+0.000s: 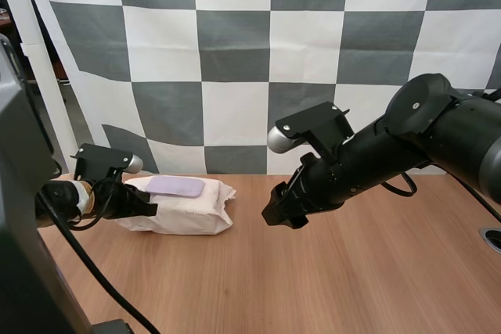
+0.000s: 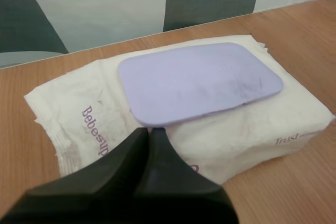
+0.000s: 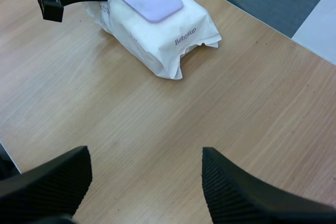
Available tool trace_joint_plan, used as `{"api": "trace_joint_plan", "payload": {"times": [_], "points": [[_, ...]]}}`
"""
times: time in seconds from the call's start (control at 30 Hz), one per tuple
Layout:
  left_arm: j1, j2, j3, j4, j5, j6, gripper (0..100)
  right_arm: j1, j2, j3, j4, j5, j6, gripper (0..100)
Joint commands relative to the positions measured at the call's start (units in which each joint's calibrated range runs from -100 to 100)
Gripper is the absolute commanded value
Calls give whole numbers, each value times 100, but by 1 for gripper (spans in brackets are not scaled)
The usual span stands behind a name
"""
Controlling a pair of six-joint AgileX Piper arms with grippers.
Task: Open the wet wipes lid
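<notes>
The pack (image 1: pixel 188 213) lies by the table's (image 1: pixel 352 271) far edge, toward its left corner, with the lilac lid (image 1: pixel 175 186) flat on top. The left gripper (image 2: pixel 148 136) is clenched on nothing, its tip at the lid's rim. The right gripper (image 3: pixel 146 153) is released over bare wood, apart from the pack. The pack looks soft, light and likely to slide, while the lid seems stiff: lift it by its free edge and pin the pack down.

Left claw (image 2: pixel 148 131) closed (right claw (image 3: pixel 146 157) agape)
</notes>
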Motion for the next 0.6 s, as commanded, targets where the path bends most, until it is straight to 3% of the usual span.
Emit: {"api": "trace_joint_plan", "payload": {"times": [0.0, 0.17, 0.4, 0.47, 0.57], "points": [[-5, 0, 56, 59, -1158, 6, 0, 3, -1, 6, 4, 16, 5, 100], [-5, 0, 221, 59, -2270, 49, 0, 3, -1, 6, 4, 16, 5, 100], [-16, 0, 542, 59, -2689, 253, 0, 3, -1, 6, 4, -15, 5, 100], [-96, 0, 733, 59, -2580, 428, 0, 3, -1, 6, 4, -13, -17, 100], [-363, 0, 1054, 59, -2278, 713, 0, 3, -1, 6, 4, -196, -65, 100]]}}
